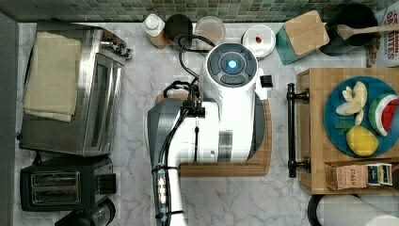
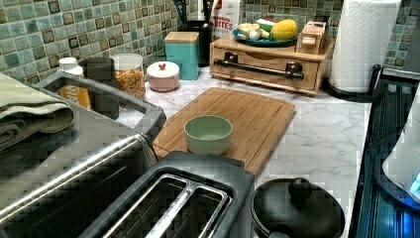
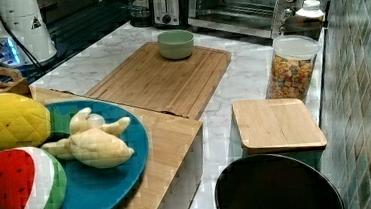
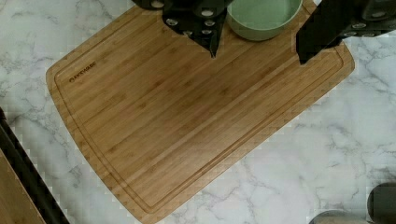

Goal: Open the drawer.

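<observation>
The drawer point(image 2: 265, 73) stands shut in a light-wood box point(image 1: 316, 136) at the top view's right. Its long black bar handle point(image 1: 291, 129) faces the cutting board. From the left view, the handle point(image 2: 257, 68) runs across the drawer front at the back of the counter. My arm point(image 1: 230, 108) hangs over the cutting board point(image 1: 263, 162), apart from the handle. In the wrist view my gripper point(image 4: 258, 53) is open above the board point(image 4: 187, 116) with nothing between its black fingers point(image 4: 196, 23). The handle point(image 4: 28, 182) and drawer front point(image 4: 11, 203) show at one corner of the wrist view.
A green bowl point(image 2: 208, 134) sits on the cutting board. On top of the box rest a blue plate of toy fruit point(image 1: 362, 117) and a tea box point(image 1: 360, 175). A paper towel roll point(image 2: 364, 44), teal canister point(image 2: 182, 52), jars, toaster oven point(image 1: 70, 89) and toaster point(image 1: 61, 183) line the counter.
</observation>
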`<state>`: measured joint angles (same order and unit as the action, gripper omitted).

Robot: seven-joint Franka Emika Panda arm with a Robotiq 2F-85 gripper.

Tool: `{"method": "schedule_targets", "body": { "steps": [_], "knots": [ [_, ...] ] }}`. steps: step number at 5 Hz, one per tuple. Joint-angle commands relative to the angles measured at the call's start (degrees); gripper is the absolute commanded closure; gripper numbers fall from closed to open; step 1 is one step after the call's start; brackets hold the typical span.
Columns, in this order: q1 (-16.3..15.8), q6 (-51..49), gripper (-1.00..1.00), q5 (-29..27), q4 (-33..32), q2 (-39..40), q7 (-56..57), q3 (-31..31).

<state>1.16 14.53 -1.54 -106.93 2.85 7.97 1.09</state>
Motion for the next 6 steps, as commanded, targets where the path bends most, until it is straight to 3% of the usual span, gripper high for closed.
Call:
{"method": "schedule_targets", "body": {
  "steps": [1,2,4,6],
  "knots": [
    [0.00,0.00,-1.00,-0.38,-0.13,0.00,0.02,0.01],
    [0.85,-3.29,-1.00,-0.05,0.27,-0.10,8.81,-0.48],
    [5.02,2.46,-1.00,3.86,-6.53,-1.93,33.22,-3.42],
    [6.75,12.36,-1.00,9.39,-11.77,-1.95,45.19,-7.73]
  ]
}}
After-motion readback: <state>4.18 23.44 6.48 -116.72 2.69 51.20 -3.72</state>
